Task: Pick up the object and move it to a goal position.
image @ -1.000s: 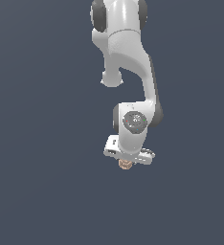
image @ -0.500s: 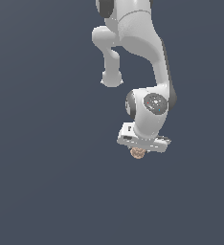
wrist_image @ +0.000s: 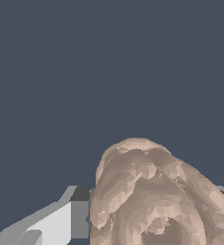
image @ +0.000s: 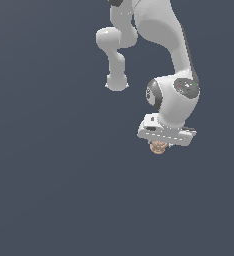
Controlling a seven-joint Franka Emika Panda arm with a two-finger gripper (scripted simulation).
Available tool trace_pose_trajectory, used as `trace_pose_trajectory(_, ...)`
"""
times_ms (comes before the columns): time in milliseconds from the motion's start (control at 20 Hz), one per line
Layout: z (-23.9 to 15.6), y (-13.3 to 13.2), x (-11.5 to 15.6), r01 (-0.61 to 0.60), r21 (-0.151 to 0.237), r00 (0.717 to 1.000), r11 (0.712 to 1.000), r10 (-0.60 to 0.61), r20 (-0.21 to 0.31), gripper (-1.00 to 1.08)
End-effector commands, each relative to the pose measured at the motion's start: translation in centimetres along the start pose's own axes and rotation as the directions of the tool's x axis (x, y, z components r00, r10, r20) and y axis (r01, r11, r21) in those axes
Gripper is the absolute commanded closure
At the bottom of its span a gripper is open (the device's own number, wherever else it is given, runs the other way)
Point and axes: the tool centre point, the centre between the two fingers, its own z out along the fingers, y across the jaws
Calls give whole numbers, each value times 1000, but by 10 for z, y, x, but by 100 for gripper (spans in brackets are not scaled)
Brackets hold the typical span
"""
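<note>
The object (image: 158, 147) is a small tan-brown ridged lump that peeks out just under my white gripper (image: 160, 145) in the exterior view. In the wrist view the object (wrist_image: 157, 196) fills the space between the grey-white fingers (wrist_image: 61, 220), which press against its sides. The gripper is shut on the object and holds it, pointing downward. The fingertips themselves are mostly hidden behind the hand in the exterior view.
The white arm (image: 159, 45) reaches down from the top of the exterior view. Around it there is only a plain dark blue-grey background (image: 49, 190).
The arm has swung toward the exterior view's right and slightly upward, carrying the object with it. The grip on the object is unchanged.
</note>
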Motion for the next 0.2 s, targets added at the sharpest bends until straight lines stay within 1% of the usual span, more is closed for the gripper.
trace_pose_trajectory(0,-5,-6,-7,-2,-1,1000,1000,2,0,108)
trace_pose_trajectory(150,-7,-9,-10,-2,-1,1000,1000,2,0,108)
